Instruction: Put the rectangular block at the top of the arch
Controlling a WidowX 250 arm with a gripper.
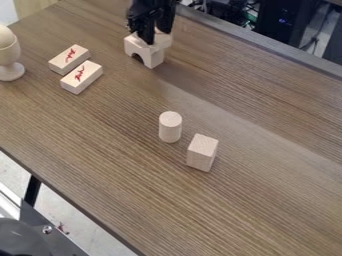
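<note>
Pale wooden block (165, 40), largely hidden by the gripper (154, 37), at the upper middle of the table (260, 195): its visible part lies at the top and far side of the wooden arch (155, 58) and extends to the right; its long axis cannot be made out, nor can it be told whether it rests on the arch. The black arm enters from the top edge, and the gripper hangs down steeply just over the arch; whether it is spread, pressed together or pinching the block cannot be told. The arch stands on its legs, its span running from upper left to lower right, its opening facing the lower left. Left of it, two flat rectangular blocks with red marks (69, 59) (81, 77) lie side by side, their long axes roughly parallel, from lower left to upper right. At the left edge, a wooden cup (10, 60) stands upright and holds a rounded piece (5, 37). Nearer the camera, right of centre, a cylinder (170, 128) stands on end, and just beside it, to the lower right, a cube stands. Dark equipment (272, 22) and cables lie beyond the table's far edge.
</note>
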